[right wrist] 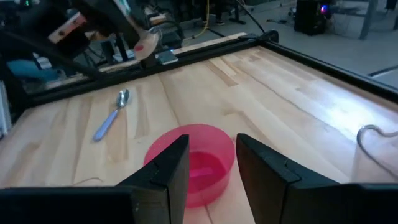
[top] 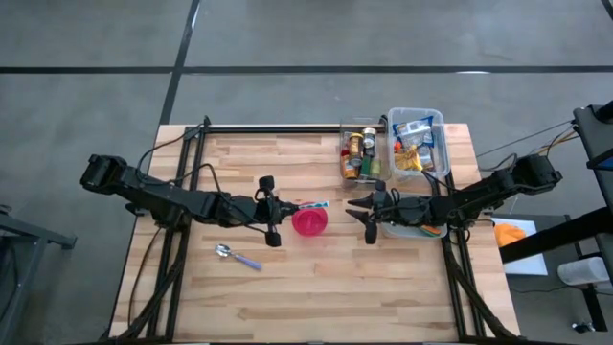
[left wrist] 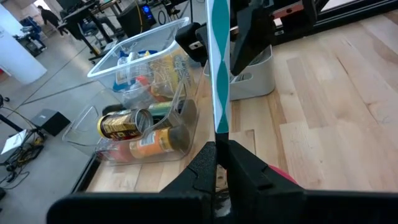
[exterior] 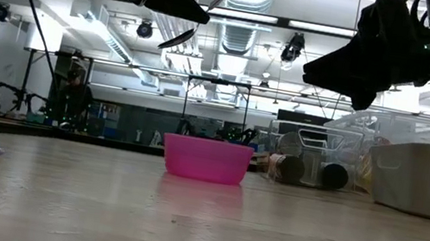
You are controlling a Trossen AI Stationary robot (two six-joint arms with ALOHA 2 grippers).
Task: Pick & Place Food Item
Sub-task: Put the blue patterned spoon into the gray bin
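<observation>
Right now, high view: pink bowl [top: 309, 221] sits near ctr of worktop [top: 316, 287], btwn the two arms. Left gripper [top: 271, 211] is just off the bowl's 9 o'clock side, fingers pressed together on a thin teal-and-white striped stick [left wrist: 217, 68] w/ a spoon-like end [exterior: 178, 37]; stick reaches out over the bowl toward 3 o'clock. In low view that end hangs above the bowl, apart from it. Right gripper [top: 369, 215] is at the bowl's 3 o'clock, well clear of it, fingers [right wrist: 166, 177] partly spread w/ nothing btwn them; its wrist view looks past them down on the bowl, which has smth pink inside — can't tell what. Spoon w/ purple handle [top: 238, 256] lies flat on worktop at abt 8 o'clock from the bowl, apart from both grippers. At worktop's 1 o'clock edge: clear bin w/ cans/jars [top: 362, 153], touching beside it a clear bin of packets [top: 419, 140]. White bin [left wrist: 258, 71] sits under right arm. Person [exterior: 72, 97] in room background, low view.
</observation>
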